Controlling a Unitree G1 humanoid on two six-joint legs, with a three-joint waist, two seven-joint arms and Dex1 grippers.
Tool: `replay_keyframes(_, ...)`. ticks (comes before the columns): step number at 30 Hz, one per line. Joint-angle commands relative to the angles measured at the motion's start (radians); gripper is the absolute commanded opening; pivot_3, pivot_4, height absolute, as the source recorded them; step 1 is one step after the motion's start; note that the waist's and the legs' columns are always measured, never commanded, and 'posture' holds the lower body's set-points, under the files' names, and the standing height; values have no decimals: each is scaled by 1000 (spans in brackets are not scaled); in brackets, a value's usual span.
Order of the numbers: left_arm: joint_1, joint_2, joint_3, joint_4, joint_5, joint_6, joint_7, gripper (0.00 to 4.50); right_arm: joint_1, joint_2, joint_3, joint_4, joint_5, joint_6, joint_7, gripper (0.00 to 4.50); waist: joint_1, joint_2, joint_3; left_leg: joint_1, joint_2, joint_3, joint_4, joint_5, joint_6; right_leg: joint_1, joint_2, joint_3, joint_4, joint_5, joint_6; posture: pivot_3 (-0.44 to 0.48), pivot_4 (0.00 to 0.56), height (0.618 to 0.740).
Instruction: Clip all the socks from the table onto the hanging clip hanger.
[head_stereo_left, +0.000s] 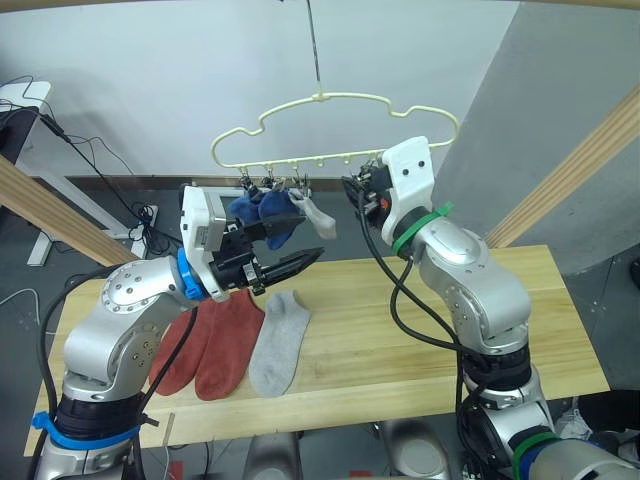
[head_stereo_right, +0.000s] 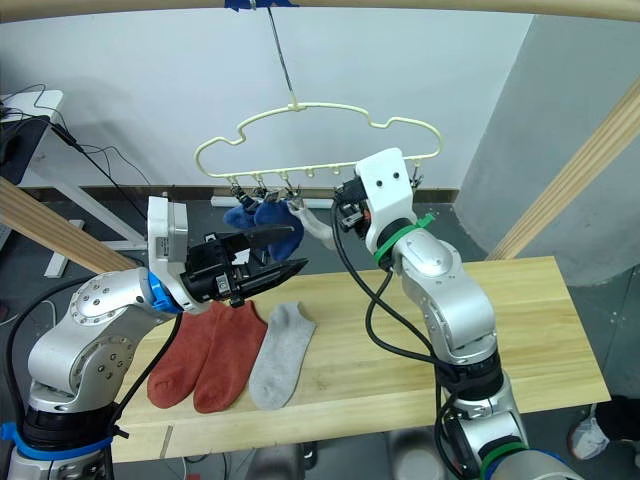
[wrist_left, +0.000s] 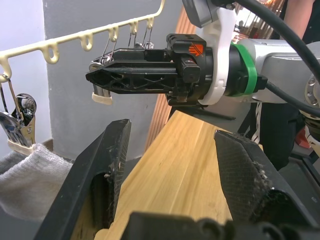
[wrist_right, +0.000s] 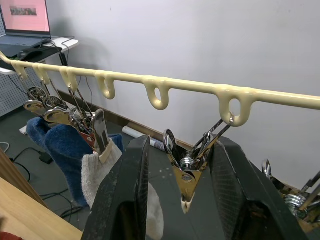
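Up at the hanger (head_stereo_left: 335, 130), the right gripper (wrist_right: 177, 200) spreads its fingers around a free clip (wrist_right: 189, 167). Below, the left gripper (head_stereo_left: 300, 262), also spread and empty, hovers nearer the grey sock (head_stereo_left: 278, 342) lying lengthwise toward the table's (head_stereo_left: 520, 330) front-left edge.

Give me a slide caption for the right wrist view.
Open right gripper around a free metal clip on the yellow clip hanger, beside hung blue socks.
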Motion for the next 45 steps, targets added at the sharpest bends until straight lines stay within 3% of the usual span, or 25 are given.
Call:
replay_keyframes(1,6,8,15,-41,-14,-3,3,2939,-12,16,-15,-33,4,-22,-14,1771,0,0,0,0,0,0,0,0,0,0,0,0,0,0,0,-201,287,740)
replay_keyframes(33,35,10,10,-45,-5,-1,0,2939,16,133,-37,-39,1,-16,-133,1771,0,0,0,0,0,0,0,0,0,0,0,0,0,0,0,-199,292,740)
replay_keyframes(40,118,-17,3,-70,53,-23,76,2939,16,133,-40,-38,-2,-32,-139,98,0,0,0,0,1,0,0,0,0,0,0,0,0,0,0,-199,293,740)
replay_keyframes(45,224,-47,-12,-113,110,20,191,2939,16,131,-39,-38,1,-36,-137,7,-1,0,0,0,1,-1,0,0,0,0,-1,1,0,0,0,-198,293,740)
